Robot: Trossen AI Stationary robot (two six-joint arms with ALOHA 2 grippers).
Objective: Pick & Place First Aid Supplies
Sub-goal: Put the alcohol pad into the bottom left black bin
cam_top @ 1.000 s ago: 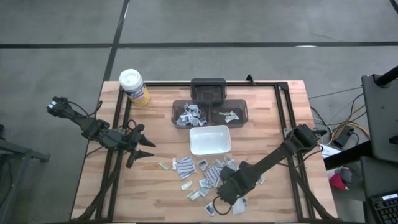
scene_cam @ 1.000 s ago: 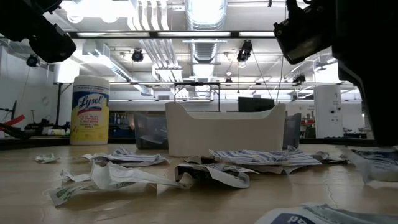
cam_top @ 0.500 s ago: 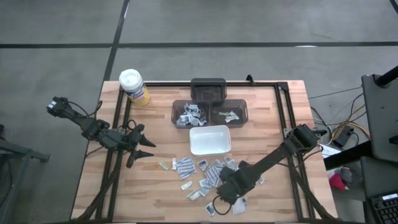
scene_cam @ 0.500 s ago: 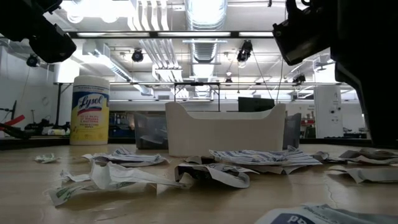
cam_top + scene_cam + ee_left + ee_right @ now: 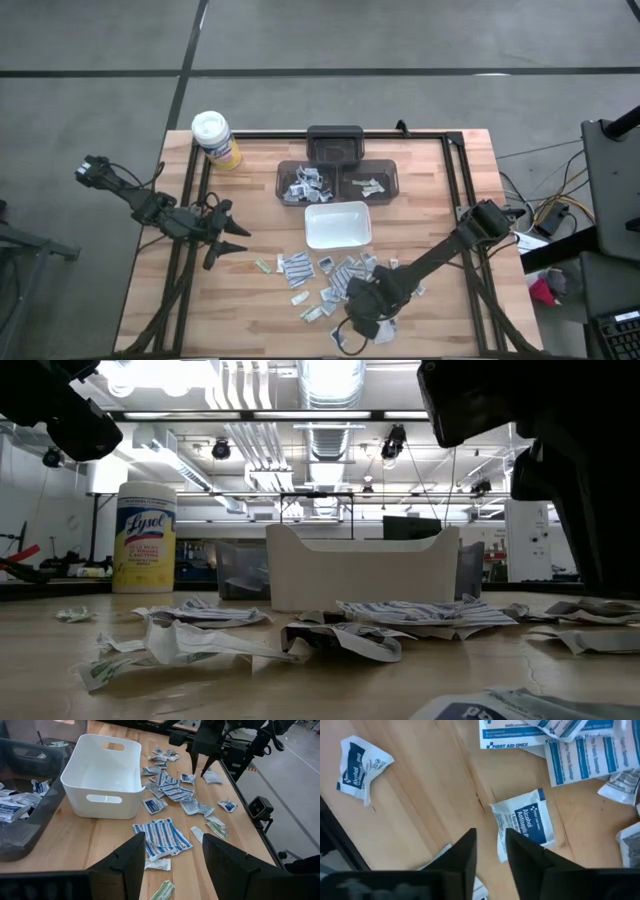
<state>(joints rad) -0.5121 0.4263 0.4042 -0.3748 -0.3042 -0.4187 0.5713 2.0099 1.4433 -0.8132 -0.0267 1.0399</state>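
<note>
Wooden table point(image 5: 430, 805), alcohol packet point(image 5: 526, 822) just beyond right fingers point(image 5: 520, 852)

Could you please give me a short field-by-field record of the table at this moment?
Surface: wooden table
Loose items: first aid packets scattered in front of the white tray, which is empty
Bins: two dark bins behind the tray, each holding a few packets
Other: yellow canister at the back left corner
Left end effector: open, idle at the left side, holding nothing
Right end effector: low over an alcohol pad packet, fingers slightly apart, nothing gripped
</note>
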